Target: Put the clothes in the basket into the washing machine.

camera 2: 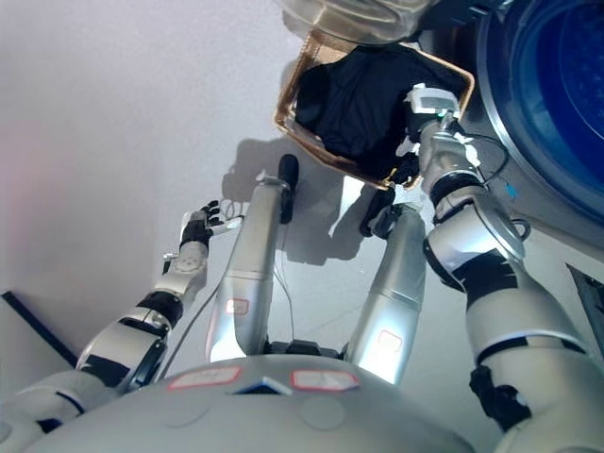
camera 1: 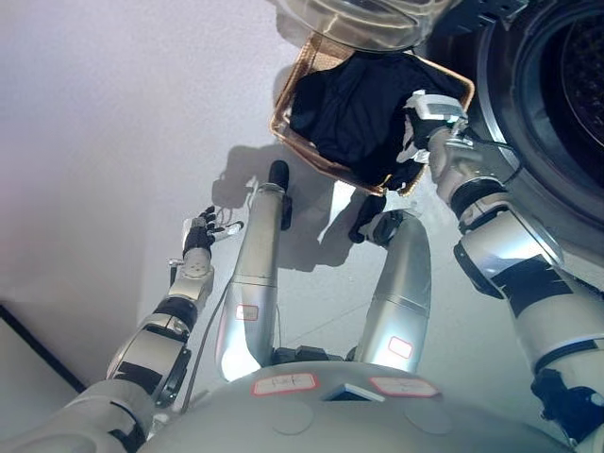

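- The wicker basket (camera 1: 298, 102) stands on the floor (camera 1: 113, 132) just beside the washing machine (camera 1: 528, 123), and the dark clothes (camera 1: 354, 99) fill it; nothing looks to have gone into the drum (camera 1: 576, 85) yet, so I judge the task to be at its first pick.
- The right hand (camera 1: 427, 121) is down at the basket's edge nearest the machine, against the dark cloth there. Its fingers are lost among the fabric, so I cannot tell whether it grips a garment or only rests on it.
- The left hand (camera 1: 204, 232) hangs over bare floor, well apart from the basket, its fingers loosely spread and holding nothing.
- To do this step well, the right hand should close on a good bunch of cloth, not a single fold, and lift straight up until the garment clears the rim before swinging toward the drum; dragging sideways could tip the light basket.
- A trailing sleeve may snag on the wicker, so the lift should be high.
- The far side of the basket is covered by the open machine door (camera 1: 363, 21), a pale rounded shape at the top edge.
- The drum is cut off by the right edge; its inside is too dark to read.
- How many garments make up the dark heap cannot be told.
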Robot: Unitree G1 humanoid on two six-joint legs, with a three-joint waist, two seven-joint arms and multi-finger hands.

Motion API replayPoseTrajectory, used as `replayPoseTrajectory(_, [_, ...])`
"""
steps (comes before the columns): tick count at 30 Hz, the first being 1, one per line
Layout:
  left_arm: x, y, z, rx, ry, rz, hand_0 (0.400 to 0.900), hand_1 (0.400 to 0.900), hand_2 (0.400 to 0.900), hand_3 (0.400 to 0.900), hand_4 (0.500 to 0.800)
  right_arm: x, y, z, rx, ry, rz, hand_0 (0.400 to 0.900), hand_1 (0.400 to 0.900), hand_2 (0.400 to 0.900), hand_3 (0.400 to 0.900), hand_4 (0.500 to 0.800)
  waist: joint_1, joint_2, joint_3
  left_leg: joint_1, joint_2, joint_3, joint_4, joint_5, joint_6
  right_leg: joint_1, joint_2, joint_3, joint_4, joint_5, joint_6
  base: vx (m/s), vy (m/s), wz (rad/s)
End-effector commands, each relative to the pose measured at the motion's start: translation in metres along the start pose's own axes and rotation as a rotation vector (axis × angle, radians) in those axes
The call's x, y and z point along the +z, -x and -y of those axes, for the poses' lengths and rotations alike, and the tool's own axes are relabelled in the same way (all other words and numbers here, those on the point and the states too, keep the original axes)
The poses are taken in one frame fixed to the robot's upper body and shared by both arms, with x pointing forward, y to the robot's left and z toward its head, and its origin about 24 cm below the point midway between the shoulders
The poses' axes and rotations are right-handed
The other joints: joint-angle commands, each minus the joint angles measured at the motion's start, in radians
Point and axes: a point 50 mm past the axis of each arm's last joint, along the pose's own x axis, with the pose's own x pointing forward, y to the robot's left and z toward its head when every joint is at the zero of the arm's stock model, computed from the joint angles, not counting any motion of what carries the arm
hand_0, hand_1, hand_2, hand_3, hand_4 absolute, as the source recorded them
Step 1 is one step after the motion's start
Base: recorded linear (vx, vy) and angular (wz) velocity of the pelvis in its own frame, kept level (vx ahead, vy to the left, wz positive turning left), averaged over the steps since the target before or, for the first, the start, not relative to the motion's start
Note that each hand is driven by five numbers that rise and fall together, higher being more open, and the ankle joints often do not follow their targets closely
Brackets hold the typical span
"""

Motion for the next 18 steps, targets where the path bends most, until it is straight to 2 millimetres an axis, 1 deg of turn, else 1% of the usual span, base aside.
replayPoseTrajectory(1, [-0.004,0.0,-0.002,0.022,-0.06,0.006,0.9,0.9,0.9,0.9,0.8,-0.07,0.004,0.033,-0.113,0.06,-0.228,0.9,0.9,0.9,0.9,0.8,0.001,0.089,0.017,0.021,-0.021,-0.016,-0.069,0.022,0.011,0.049,0.036,-0.008,-0.087,0.062,0.059,0.02,-0.01,0.07])
replayPoseTrajectory(3, [-0.001,-0.001,-0.002,0.025,-0.064,0.018,0.9,0.9,0.9,0.9,0.8,-0.078,0.005,0.042,-0.145,0.071,-0.249,0.9,0.9,0.9,0.9,0.8,0.002,0.095,0.019,0.027,-0.023,-0.014,-0.071,0.022,0.011,0.052,0.035,-0.004,-0.087,0.062,0.06,0.01,-0.004,0.02])
replayPoseTrajectory(4, [0.0,-0.001,-0.001,0.024,-0.067,0.02,0.9,0.9,0.9,0.9,0.8,-0.08,0.006,0.038,-0.144,0.065,-0.261,0.9,0.9,0.9,0.9,0.8,0.002,0.098,0.02,0.029,-0.023,-0.012,-0.071,0.021,0.01,0.053,0.034,-0.002,-0.086,0.062,0.06,0.03,-0.008,0.01])
replayPoseTrajectory(5, [0.0,-0.001,-0.001,0.025,-0.069,0.02,0.9,0.9,0.9,0.9,0.8,-0.086,0.007,0.043,-0.158,0.071,-0.279,0.9,0.9,0.9,0.9,0.8,0.001,0.101,0.021,0.034,-0.022,-0.012,-0.074,0.021,0.009,0.057,0.032,-0.001,-0.088,0.061,0.061,0.0,0.0,0.0])
replayPoseTrajectory(7, [0.001,0.0,0.002,0.016,-0.075,0.025,0.9,0.9,0.9,0.9,0.8,-0.091,0.008,0.041,-0.157,0.081,-0.298,0.9,0.9,0.9,0.9,0.8,0.003,0.109,0.026,0.038,-0.025,-0.013,-0.075,0.021,0.009,0.061,0.031,0.001,-0.087,0.06,0.063,0.0,0.0,0.0])
replayPoseTrajectory(10, [0.002,0.0,0.004,0.01,-0.076,0.03,0.9,0.9,0.9,0.9,0.8,-0.098,0.01,0.046,-0.168,0.088,-0.33,0.9,0.9,0.9,0.9,0.8,0.006,0.122,0.032,0.042,-0.027,-0.012,-0.078,0.022,0.007,0.066,0.031,0.003,-0.085,0.053,0.063,0.0,0.0,0.0])
replayPoseTrajectory(18, [0.002,0.001,0.008,0.002,-0.079,0.028,0.9,0.9,0.9,0.9,0.8,-0.105,0.012,0.043,-0.168,0.093,-0.362,0.9,0.9,0.9,0.9,0.8,0.002,0.138,0.042,0.046,-0.032,-0.008,-0.069,0.016,0.007,0.07,0.029,0.008,-0.079,0.047,0.061,0.0,0.0,0.0])
